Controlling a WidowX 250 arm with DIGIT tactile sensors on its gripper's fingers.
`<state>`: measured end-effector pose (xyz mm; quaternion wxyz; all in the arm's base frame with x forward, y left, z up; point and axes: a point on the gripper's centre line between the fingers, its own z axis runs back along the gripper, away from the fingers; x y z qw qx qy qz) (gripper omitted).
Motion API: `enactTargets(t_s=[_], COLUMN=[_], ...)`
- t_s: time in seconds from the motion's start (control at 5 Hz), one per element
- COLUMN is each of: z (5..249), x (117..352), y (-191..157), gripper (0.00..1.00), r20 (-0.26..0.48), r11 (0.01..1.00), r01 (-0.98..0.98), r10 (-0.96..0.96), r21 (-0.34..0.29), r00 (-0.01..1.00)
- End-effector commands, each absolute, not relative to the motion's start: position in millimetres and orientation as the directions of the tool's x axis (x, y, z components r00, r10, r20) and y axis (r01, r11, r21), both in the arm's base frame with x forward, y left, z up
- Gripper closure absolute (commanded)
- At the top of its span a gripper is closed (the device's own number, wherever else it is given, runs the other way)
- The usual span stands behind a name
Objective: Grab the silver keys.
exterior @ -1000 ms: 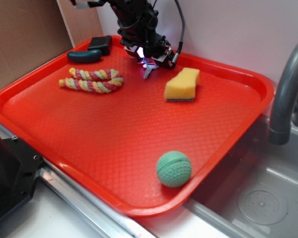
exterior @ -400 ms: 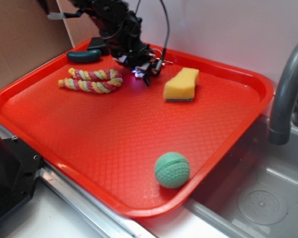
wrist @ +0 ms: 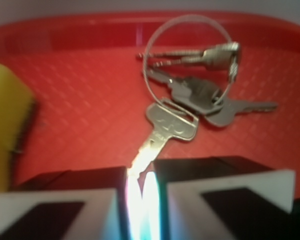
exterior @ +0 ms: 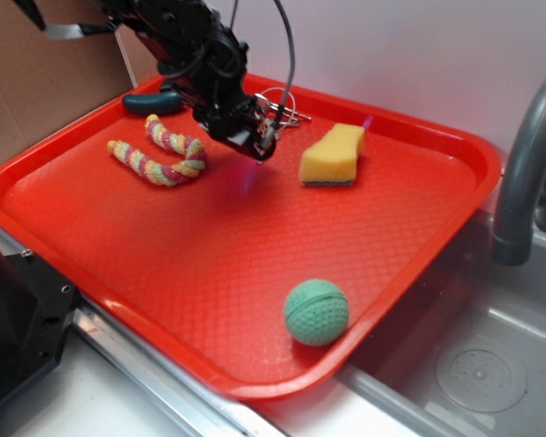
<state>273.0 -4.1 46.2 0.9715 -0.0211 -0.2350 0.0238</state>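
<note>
My gripper [wrist: 140,187] had swung left and lifted, jaws nearly closed, one blade of the silver keys [wrist: 190,95] pointing toward them; bunch lay ahead — not held, I judged.

The silver keys [wrist: 190,95] are a small bunch of flat grey metal keys threaded on a thin wire ring. In the wrist view one key's blade points toward the nearly closed jaws, while the ring and other keys fan out beyond it. They sit near the far rim of the red tray [exterior: 255,273].
</note>
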Motion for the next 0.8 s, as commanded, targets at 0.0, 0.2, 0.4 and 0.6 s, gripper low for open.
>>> enactTargets(t_s=[0.0,0.2,0.4,0.6], z=[75,71,70,66], x=[293,306,321,328], y=[16,40,51,48], gripper=[0.00,0.00,0.00,0.00], r20=[0.531,0.525,0.513,0.501], r11=[0.999,0.997,0.997,0.998], r01=[-0.040,-0.072,-0.080,-0.056], r10=[0.045,0.071,0.075,0.052], r21=[-0.022,-0.018,-0.012,-0.008], r00=[0.846,0.848,0.855,0.864])
